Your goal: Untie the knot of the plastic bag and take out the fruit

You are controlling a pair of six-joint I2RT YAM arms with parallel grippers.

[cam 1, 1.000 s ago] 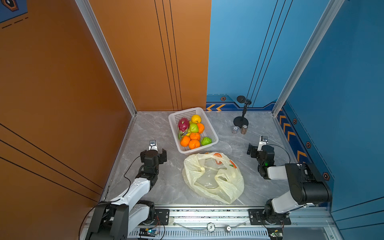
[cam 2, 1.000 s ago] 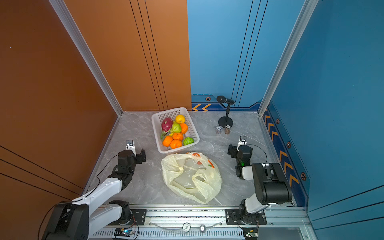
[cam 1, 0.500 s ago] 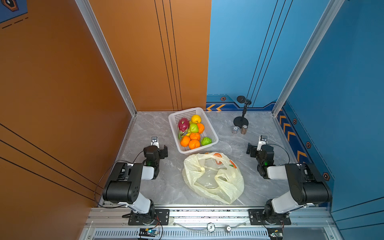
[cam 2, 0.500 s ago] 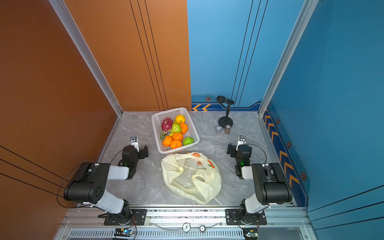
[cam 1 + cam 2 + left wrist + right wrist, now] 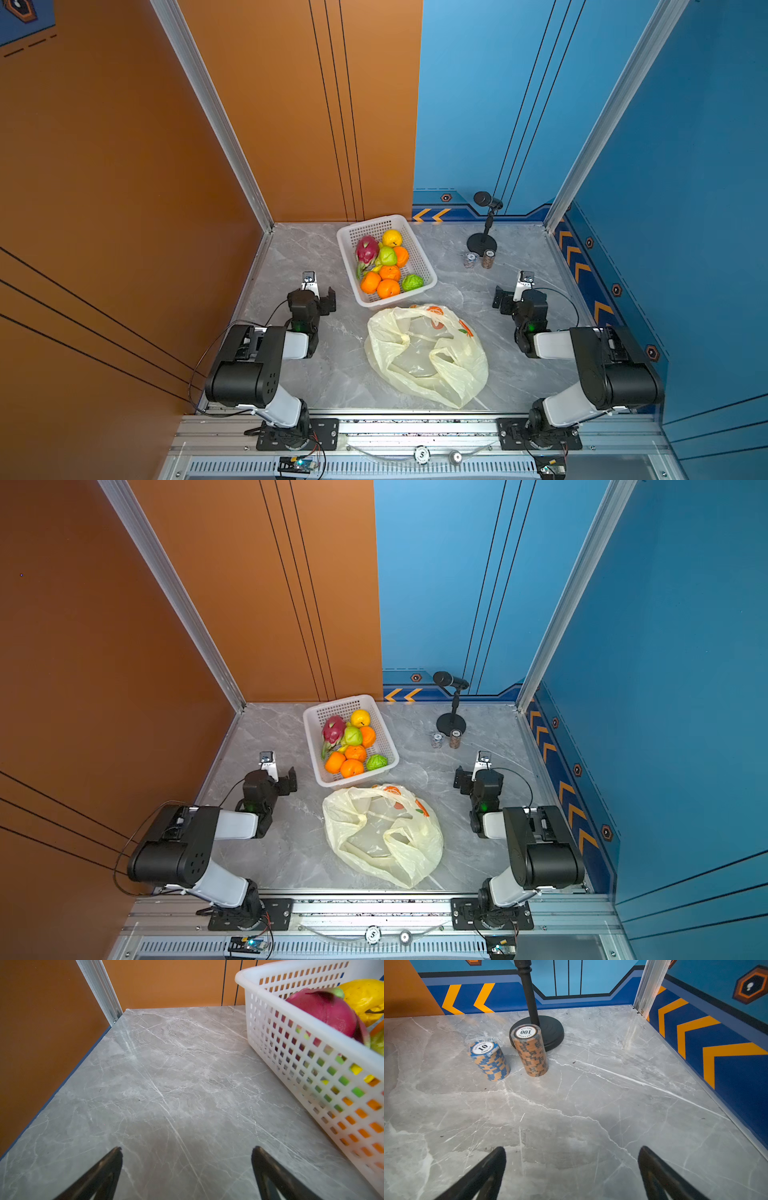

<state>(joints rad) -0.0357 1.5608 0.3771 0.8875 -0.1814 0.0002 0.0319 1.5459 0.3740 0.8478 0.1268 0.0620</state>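
Surface: grey marble table (image 5: 332,374), orange wall on left of frame, blue wall on right.
Bag: pale-yellow bag (image 5: 428,361) lying flat, lower centre of a top view; far edge touching or just beside the basket, can't tell which.
Handles: handles (image 5: 401,337) loose on top of the bag, no tie seen.
Fruit: fruit (image 5: 386,270) in white basket (image 5: 347,249), centre of frame, just above the bag; nothing seen through the bag film.
L tool: left gripper (image 5: 319,293) mid-left, jaws wide apart, nothing between; bare marble ahead in the wrist view, basket wall at right of that frame.
R tool: right gripper (image 5: 515,295) mid-right, jaws wide apart, empty; chip stacks (image 5: 490,1061) and mic stand (image 5: 537,1032) ahead, upper-left part of the wrist view.
Stage: prob. done, judging by flat bag + full basket.
Risk 1: small piece hidden under crumpled film, missed. Cause: folds + orange prints masking it.
Risk 2: further pull on the bag dragging the basket, fruit spilling. Cause: thin film catching on the basket edge.
Risk 3: R arm swinging fwd, chips toppled. Cause: stacks tall, film-wrapped, near.
Risk 4: L arm swinging inward, basket shoved. Cause: basket near the jaws.
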